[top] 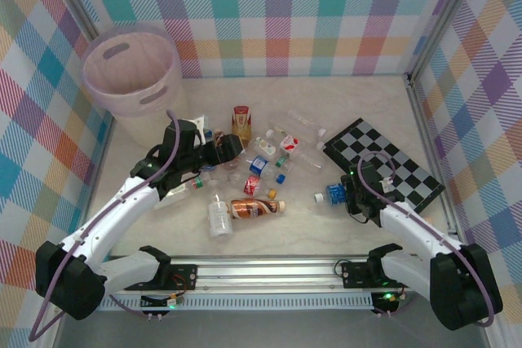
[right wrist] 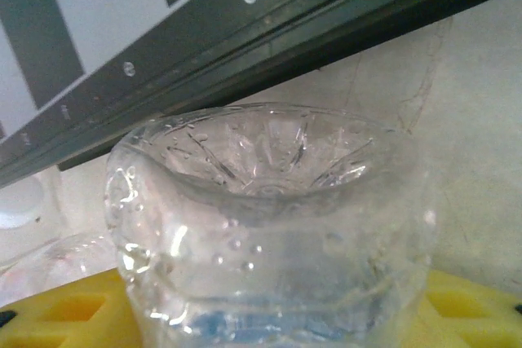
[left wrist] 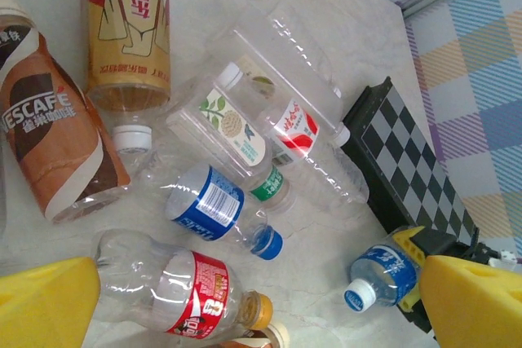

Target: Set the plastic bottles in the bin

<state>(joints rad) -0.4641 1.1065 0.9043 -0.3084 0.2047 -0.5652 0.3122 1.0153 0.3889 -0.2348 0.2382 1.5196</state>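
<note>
Several plastic bottles lie in a loose heap mid-table. Among them are a brown Nescafe bottle [top: 254, 209] [left wrist: 53, 144], a yellow-and-red one [top: 241, 122] [left wrist: 126, 30], a clear red-labelled one [left wrist: 175, 283] and a blue-capped one [left wrist: 214, 205]. My left gripper [top: 232, 146] [left wrist: 261, 299] hovers open above this heap, holding nothing. A small blue-labelled bottle [top: 333, 194] [left wrist: 383, 275] [right wrist: 269, 226] lies apart to the right, white cap pointing left. My right gripper [top: 347, 195] [right wrist: 269, 315] is shut on its body, a yellow finger on each side. The pale pink bin [top: 155, 99] stands at the far left corner.
A black-and-white chessboard [top: 387, 160] [left wrist: 416, 160] [right wrist: 163, 30] lies at the right, just behind the gripped bottle. A clear bottle [top: 219, 216] lies nearer the front. Plaid walls enclose the table on three sides. A metal rail runs along the near edge.
</note>
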